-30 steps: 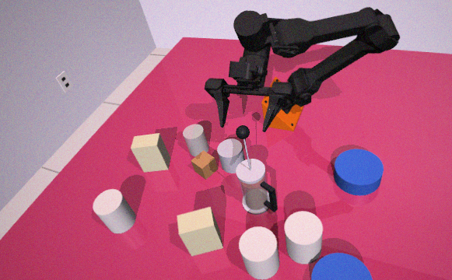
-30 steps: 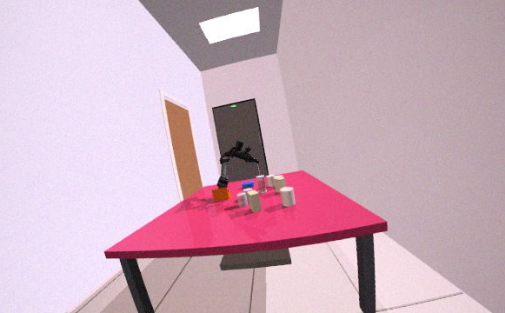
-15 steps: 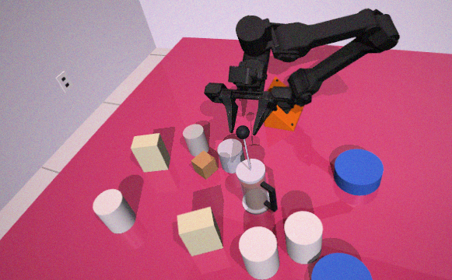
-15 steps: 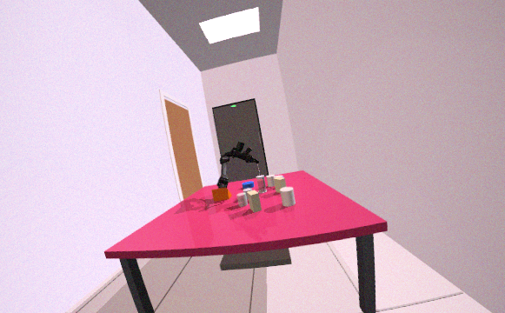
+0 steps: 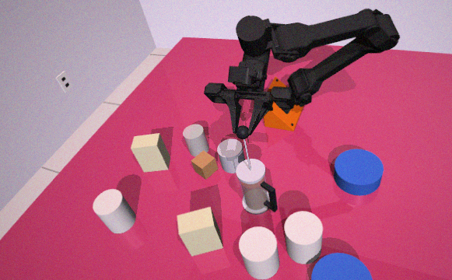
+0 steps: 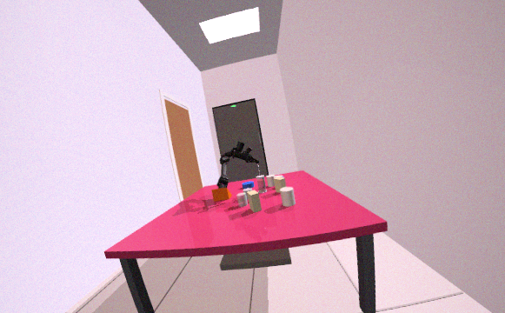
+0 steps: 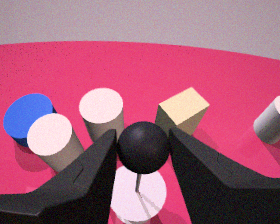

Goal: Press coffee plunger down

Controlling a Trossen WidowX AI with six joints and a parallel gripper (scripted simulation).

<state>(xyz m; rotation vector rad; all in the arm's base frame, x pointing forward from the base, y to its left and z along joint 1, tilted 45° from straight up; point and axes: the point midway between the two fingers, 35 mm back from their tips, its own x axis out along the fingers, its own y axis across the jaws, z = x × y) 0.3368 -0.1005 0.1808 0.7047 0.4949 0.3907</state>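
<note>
1. Progress: the black parallel-jaw gripper (image 5: pixel 243 132) has narrowed about halfway and is clamped on the round black plunger knob (image 5: pixel 243 132). That is the grasp made; the press stroke looks not yet begun, since the thin silver rod (image 5: pixel 247 157) rises long and bare above the white lid (image 5: pixel 250 171), so the plunger is at or near full height. Pushing it all the way down and letting go are both left to do.

2. Left of the press in the top view stand a cream block (image 5: pixel 150 152), a grey cylinder (image 5: pixel 195 139), a small tan cube (image 5: pixel 204 164) and a second grey cylinder (image 5: pixel 229 155), this last just beside the press on its far-left side.

3. The clear glass coffee press with a black handle (image 5: pixel 255 190) stands upright on the pink table (image 5: pixel 404 136), near the middle, its handle turned to the right. It sits below the gripper; the knob is between the fingers, touching both in the wrist view, with the lid seen straight beneath.

4. Right of the press: an orange wedge-shaped block (image 5: pixel 284 114) behind the arm, and a blue disc (image 5: pixel 359 171) well apart.
</note>
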